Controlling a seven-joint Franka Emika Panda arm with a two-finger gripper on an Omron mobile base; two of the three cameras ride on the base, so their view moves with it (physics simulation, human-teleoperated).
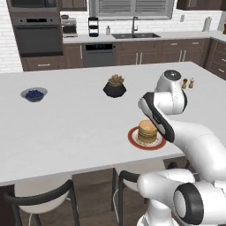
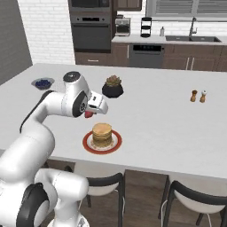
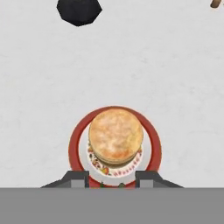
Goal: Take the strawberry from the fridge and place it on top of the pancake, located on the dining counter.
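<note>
The white arm's two-finger gripper [image 2: 90,113] is hovering above and just short of the tan-golden round pancake stack [image 2: 102,134], jaws clamped on the tiny red strawberry [image 2: 88,114]. The pancake is sitting on its red-rimmed plate [image 2: 86,144] near the front edge of the white dining counter [image 2: 155,128]. Doing this well likely means centring over the pancake, lowering close, then releasing gently so the fruit is not rolling off.

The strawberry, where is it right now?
In the right base view the strawberry is pinched in the gripper, up in the air just left of the pancake stack.
</note>
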